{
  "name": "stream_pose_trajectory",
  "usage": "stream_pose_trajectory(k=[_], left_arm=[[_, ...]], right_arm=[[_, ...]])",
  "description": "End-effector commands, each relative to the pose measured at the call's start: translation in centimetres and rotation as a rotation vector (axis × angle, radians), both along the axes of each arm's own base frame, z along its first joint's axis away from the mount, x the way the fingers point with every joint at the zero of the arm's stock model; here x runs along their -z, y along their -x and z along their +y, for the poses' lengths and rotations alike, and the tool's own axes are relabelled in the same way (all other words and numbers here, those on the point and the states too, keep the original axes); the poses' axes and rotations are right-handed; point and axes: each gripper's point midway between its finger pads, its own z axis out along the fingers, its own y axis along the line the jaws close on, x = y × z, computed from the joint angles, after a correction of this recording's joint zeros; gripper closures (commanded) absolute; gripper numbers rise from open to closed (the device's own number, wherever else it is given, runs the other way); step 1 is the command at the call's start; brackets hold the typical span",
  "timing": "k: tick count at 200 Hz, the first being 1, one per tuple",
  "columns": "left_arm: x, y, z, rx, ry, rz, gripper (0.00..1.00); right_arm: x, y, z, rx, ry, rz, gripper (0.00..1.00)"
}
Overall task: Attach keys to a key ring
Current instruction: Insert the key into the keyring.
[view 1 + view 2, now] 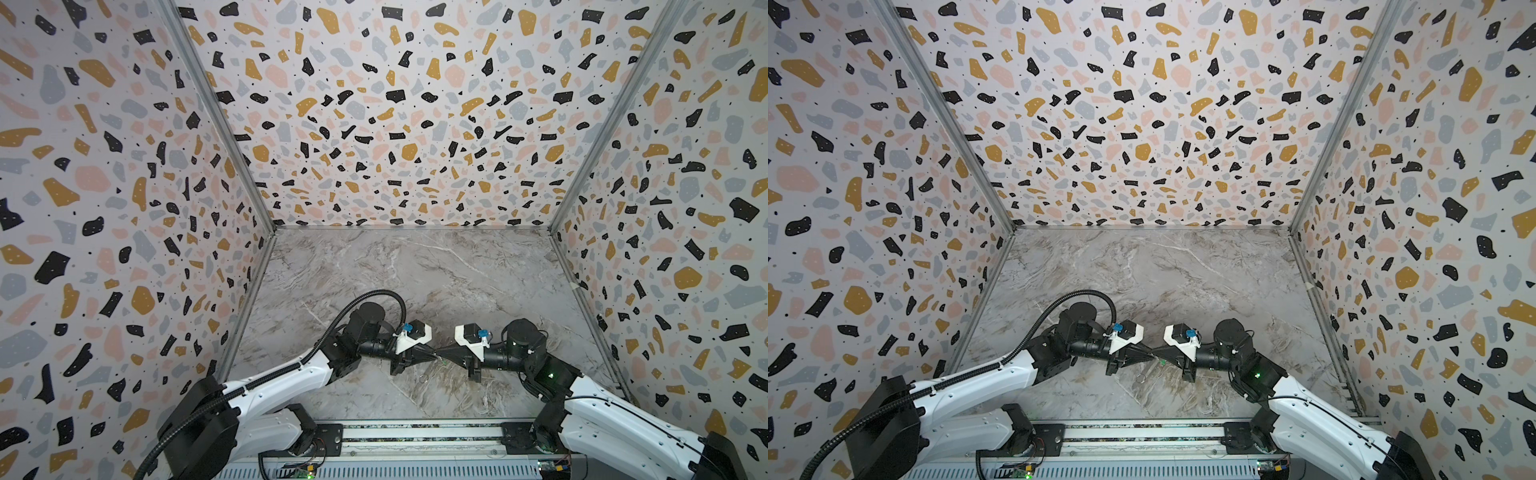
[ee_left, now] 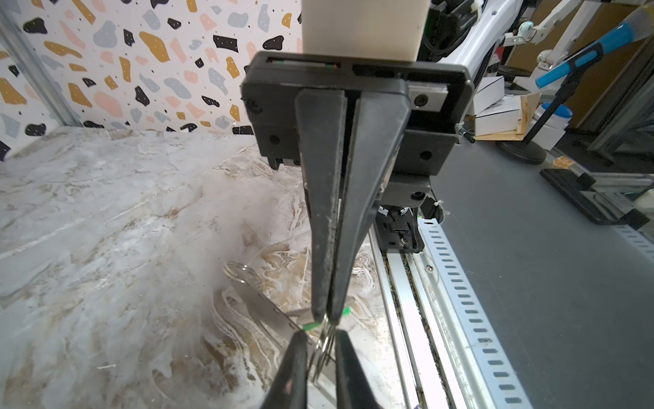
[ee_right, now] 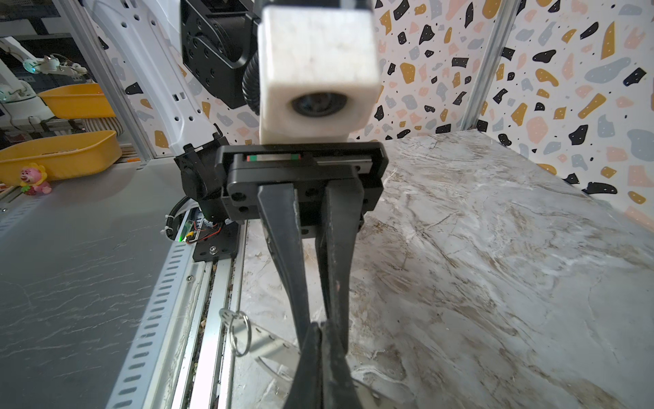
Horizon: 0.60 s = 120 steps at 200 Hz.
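Nearest the front rail, the key ring [image 3: 240, 333] is up at the left gripper's tips, off the marble table [image 1: 374, 266]. A flat silvery strip [image 2: 262, 301] is hanging with it, at the left gripper.

Just beyond and above it, the two arms are meeting nose to nose at mid-table. The left gripper [image 3: 320, 324] is pointing right and the right gripper [image 2: 327, 315] is pointing left, tips almost touching.

The right gripper is clamping fully closed. Green plastic is poking out on both sides of its tips, so it looks to be pinching the key [image 2: 346, 311] by the head. The head is sitting crosswise to the jaws, roughly near-to-far. The shaft is hiding, so I cannot tell which way it is pointing.

The left gripper's jaws are standing only a slit apart. In the left wrist view, thin wire loops [image 2: 323, 348] are showing between its fingers [image 2: 295, 368], reading like a split ring seen edge-on. Whether it is actually gripping them, I cannot tell.

So it is all turning on that tiny gap. The key is sitting immediately right of the left tips, at the same height. Both arms are equally close to it, while the ring is waiting up at the left tips, next to the key.
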Motion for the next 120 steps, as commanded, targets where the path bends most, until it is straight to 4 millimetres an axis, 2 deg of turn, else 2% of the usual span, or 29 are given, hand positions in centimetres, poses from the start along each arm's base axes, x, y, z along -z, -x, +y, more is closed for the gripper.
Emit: stream_pose_trajectory(k=[1, 27, 120], left_arm=[[-1.63, 0.13, -0.61, 0.034, 0.038, -0.037, 0.93], [-1.62, 0.16, -0.59, 0.032, 0.037, -0.038, 1.0], [-2.06, 0.06, -0.05, -0.005, 0.063, -0.065, 1.0]], right_arm=[[-3.24, 0.09, 0.33, -0.018, -0.066, -0.061, 1.0], [-3.21, 0.05, 0.28, -0.014, -0.066, -0.063, 1.0], [-2.96, 0.18, -0.41, 0.014, -0.069, -0.071, 1.0]])
